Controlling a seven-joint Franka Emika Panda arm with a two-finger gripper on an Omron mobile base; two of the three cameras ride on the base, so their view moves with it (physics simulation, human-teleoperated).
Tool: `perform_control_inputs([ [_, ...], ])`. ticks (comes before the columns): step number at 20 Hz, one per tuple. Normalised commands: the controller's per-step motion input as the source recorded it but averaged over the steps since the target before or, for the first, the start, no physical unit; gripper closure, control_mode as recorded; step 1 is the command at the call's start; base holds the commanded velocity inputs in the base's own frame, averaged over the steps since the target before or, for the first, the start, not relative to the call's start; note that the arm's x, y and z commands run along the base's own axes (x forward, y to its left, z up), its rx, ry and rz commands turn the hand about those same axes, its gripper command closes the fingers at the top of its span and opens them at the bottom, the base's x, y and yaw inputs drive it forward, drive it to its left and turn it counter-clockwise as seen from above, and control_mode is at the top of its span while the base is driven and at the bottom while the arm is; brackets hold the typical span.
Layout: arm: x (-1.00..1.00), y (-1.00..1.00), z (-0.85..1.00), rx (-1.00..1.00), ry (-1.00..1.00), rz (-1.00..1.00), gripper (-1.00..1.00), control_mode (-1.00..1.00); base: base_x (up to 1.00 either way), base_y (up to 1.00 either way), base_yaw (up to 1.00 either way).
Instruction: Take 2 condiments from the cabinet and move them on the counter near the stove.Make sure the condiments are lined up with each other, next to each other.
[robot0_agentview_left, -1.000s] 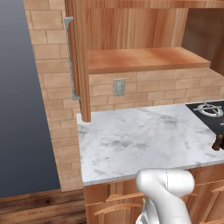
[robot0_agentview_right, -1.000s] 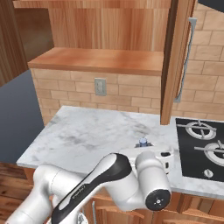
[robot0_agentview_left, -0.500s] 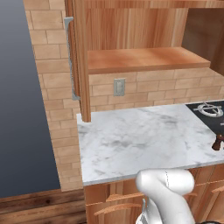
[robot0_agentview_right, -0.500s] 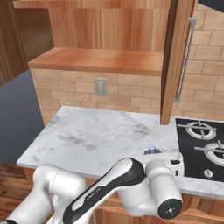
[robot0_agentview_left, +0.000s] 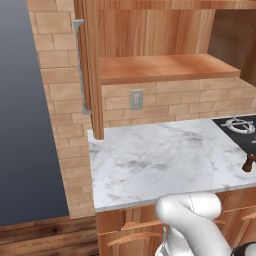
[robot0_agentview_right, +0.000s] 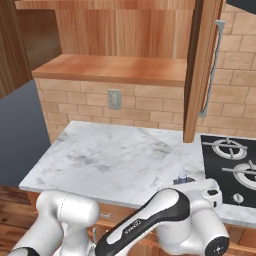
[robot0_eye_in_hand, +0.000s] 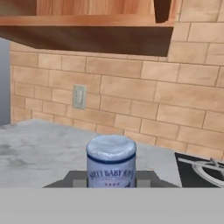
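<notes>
In the hand view my gripper (robot0_eye_in_hand: 111, 180) is shut on the rounded condiment bottle (robot0_eye_in_hand: 111, 161), which has a pale blue cap and a printed label and stands upright between the dark fingers (robot0_eye_in_hand: 77, 179). In the right base view its cap (robot0_agentview_right: 182, 176) peeks above my hand, low over the marble counter (robot0_agentview_right: 115, 160) just left of the stove (robot0_agentview_right: 232, 167). The slim all-brown condiment bottle (robot0_agentview_left: 248, 162) stands on the counter (robot0_agentview_left: 150, 162) at the stove's (robot0_agentview_left: 240, 131) front edge. The cabinet (robot0_agentview_left: 165, 65) hangs above.
The cabinet door (robot0_agentview_right: 202, 65) stands open with its grey handle, its lower end high above the counter beside the stove. A wall outlet (robot0_agentview_right: 114, 99) sits on the brick backsplash. My white arm (robot0_agentview_right: 165, 215) crosses the counter's front edge.
My hand has slid a little to the right toward the stove with the blue-capped bottle still in it. The brown bottle has not moved.
</notes>
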Motion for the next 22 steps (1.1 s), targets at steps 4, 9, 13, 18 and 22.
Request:
perform_control_inputs([
  [4, 0.13, -0.07, -0.09, 0.05, 0.00, 0.05, 1.00, -1.00, 0.00, 0.00, 0.00],
  [9, 0.30, 0.00, -0.19, 0.03, 0.00, 0.00, 1.00, -1.00, 0.00, 0.00, 0.00],
  [13, 0.33, 0.00, -0.29, 0.00, 0.00, 0.00, 1.00, -1.00, 0.00, 0.00, 0.00],
  [18, 0.26, -0.02, -0.32, 0.00, 0.00, 0.00, 1.00, -1.00, 0.00, 0.00, 0.00],
  [22, 0.21, -0.12, -0.27, 0.00, 0.00, 0.00, 1.00, -1.00, 0.00, 0.00, 0.00],
])
